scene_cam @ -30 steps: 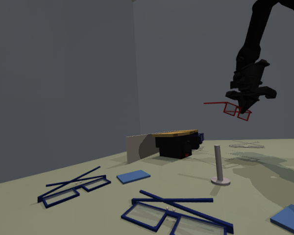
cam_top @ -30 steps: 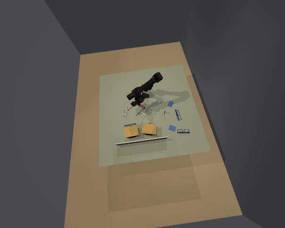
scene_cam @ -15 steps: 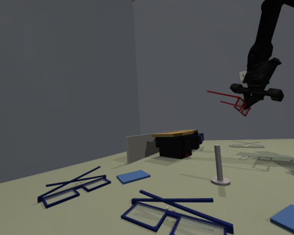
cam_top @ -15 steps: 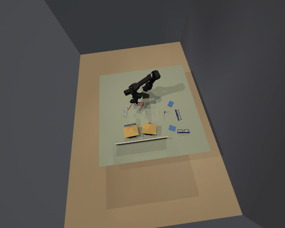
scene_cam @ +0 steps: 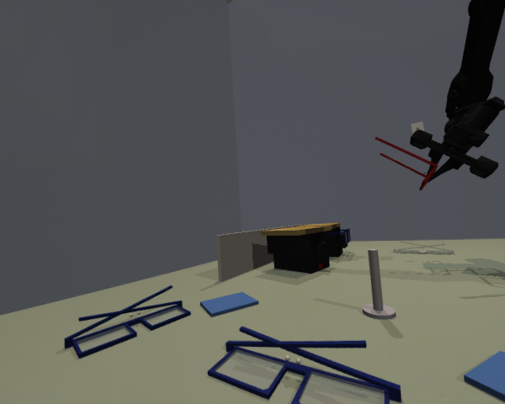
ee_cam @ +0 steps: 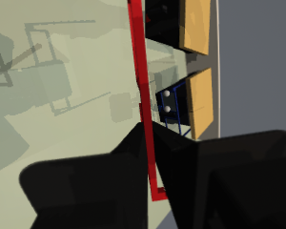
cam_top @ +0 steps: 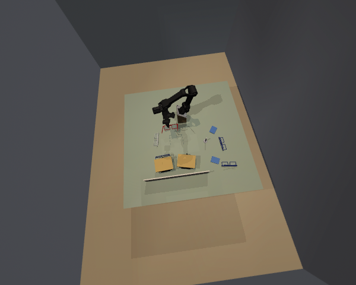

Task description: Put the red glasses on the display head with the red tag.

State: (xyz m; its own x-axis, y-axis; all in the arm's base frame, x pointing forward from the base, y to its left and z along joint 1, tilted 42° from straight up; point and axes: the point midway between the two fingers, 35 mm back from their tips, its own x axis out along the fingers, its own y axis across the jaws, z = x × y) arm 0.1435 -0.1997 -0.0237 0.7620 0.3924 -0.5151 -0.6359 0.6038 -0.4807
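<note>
My gripper (cam_top: 168, 126) (scene_cam: 427, 178) (ee_cam: 146, 127) is shut on the red glasses (cam_top: 176, 126) (scene_cam: 406, 151) (ee_cam: 142, 72) near the middle of their front frame. They hang high above the table, temples open and pointing toward the heads, tilted up in the exterior view. The red-tag head (cam_top: 186, 161) (scene_cam: 294, 252) (ee_cam: 164, 26) is black with an orange top and stands well ahead; its red tag (scene_cam: 321, 265) is low on its front. The other head (cam_top: 163, 164) (ee_cam: 200, 102) stands beside it, wearing blue glasses (cam_top: 162, 156) (ee_cam: 176, 102). The fingertips partly hide the bridge.
An upright panel (cam_top: 176, 176) (scene_cam: 233, 256) stands behind the heads. A thin post (scene_cam: 375, 282) stands right of centre. Folded blue glasses (cam_top: 222, 143) (scene_cam: 339, 344) and blue cards (cam_top: 215, 160) (scene_cam: 229, 303) lie at the right. Pale glasses (cam_top: 156, 141) lie at the left.
</note>
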